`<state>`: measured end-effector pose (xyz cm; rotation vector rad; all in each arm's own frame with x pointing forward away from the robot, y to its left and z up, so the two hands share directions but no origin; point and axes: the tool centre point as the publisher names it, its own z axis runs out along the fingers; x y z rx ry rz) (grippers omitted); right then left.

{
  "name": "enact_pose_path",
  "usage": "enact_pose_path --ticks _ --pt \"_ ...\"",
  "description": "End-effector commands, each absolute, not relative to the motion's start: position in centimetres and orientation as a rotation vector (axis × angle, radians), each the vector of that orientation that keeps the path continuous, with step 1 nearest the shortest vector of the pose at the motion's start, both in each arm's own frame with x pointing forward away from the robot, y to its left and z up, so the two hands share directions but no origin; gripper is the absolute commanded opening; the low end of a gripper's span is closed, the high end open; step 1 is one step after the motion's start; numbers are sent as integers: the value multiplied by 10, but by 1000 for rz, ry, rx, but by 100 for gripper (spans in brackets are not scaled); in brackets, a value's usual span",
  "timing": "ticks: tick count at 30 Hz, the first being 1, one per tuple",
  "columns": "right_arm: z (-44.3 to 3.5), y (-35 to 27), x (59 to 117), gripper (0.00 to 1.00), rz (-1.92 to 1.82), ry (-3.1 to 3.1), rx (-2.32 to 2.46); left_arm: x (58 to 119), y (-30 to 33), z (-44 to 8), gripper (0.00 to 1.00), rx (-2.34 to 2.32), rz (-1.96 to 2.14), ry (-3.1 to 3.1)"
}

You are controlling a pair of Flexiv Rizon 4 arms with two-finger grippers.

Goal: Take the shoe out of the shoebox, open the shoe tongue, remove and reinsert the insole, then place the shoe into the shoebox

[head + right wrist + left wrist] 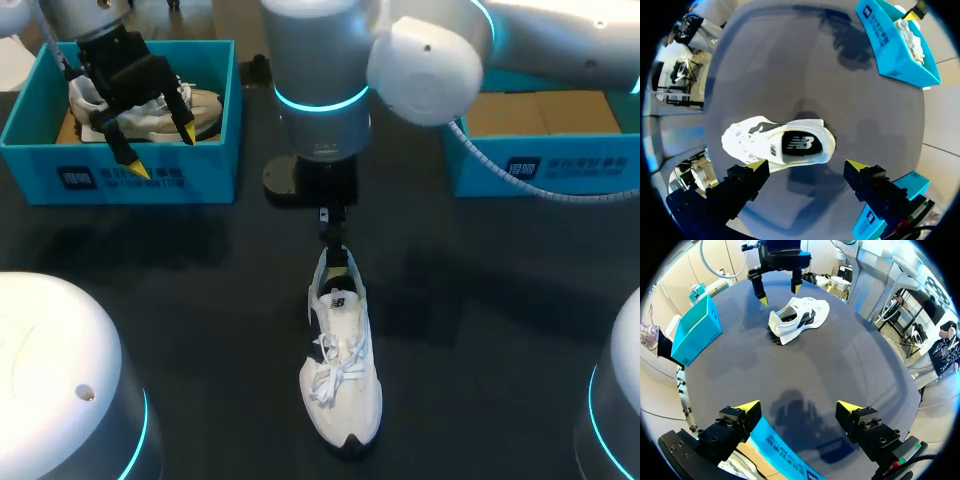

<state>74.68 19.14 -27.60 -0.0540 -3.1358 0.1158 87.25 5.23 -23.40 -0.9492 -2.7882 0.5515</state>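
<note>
A white sneaker [340, 360] with dark trim lies on the dark table, toe toward the front edge; its insole shows through the opening [799, 145]. My right gripper [806, 167] hangs open just above the heel, fingers to either side and nothing touching; in the head view the arm largely hides the right gripper [332, 235]. My left gripper [160, 148] stands open over the blue shoebox [120, 175] at the back left, which holds another white shoe [200, 110]. From the left wrist, the sneaker [797, 317] lies far ahead beneath the right gripper [779, 294].
A second blue box [540, 160] lined with brown card stands at the back right, close beside my right arm. The left box's front wall [785, 450] lies directly under the left gripper [799, 410]. Bare table surrounds the sneaker.
</note>
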Motion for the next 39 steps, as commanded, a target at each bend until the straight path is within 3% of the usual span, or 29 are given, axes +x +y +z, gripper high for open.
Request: enact_pose_path --ticks 1,17,39 --pt "-288 195 753 100 128 -3137 -10 872 53 -233 100 -949 549 -2788" --pt "-331 200 781 100 89 -3140 238 872 53 -233 100 -949 549 -2788" --pt "-383 194 793 100 -39 -3125 202 872 53 -233 100 -949 549 -2788"
